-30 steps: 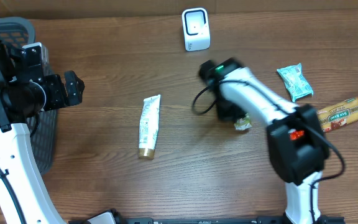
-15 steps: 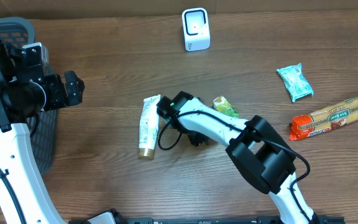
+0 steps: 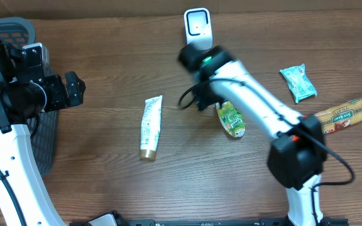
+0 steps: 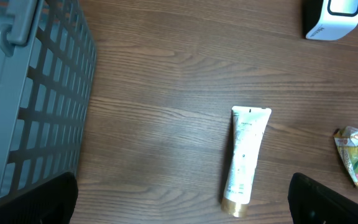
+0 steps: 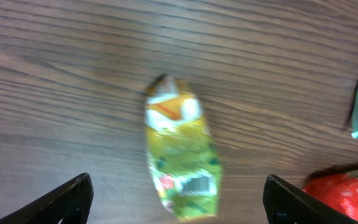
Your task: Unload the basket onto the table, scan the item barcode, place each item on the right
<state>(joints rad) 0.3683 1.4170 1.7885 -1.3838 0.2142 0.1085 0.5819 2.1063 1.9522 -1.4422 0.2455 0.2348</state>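
A green and yellow snack packet [image 3: 231, 118] lies flat on the wooden table, held by nothing. The right wrist view shows it [image 5: 182, 155] from above with its barcode [image 5: 195, 184] face up. My right gripper [image 5: 176, 205] hovers over it, open, one finger on each side and clear of it. From overhead the right gripper [image 3: 207, 100] sits just left of the packet, below the white scanner [image 3: 197, 28]. My left gripper [image 3: 68, 88] stands open at the far left beside the basket, holding nothing.
A white tube with a gold cap [image 3: 150, 127] lies left of centre. A teal packet [image 3: 298, 83] and a long red-orange packet [image 3: 344, 113] lie at the right. A grey basket [image 3: 5, 28] fills the far left corner.
My right gripper went from shut to open. The right arm swung left, then back up toward the scanner. The left arm stayed still.
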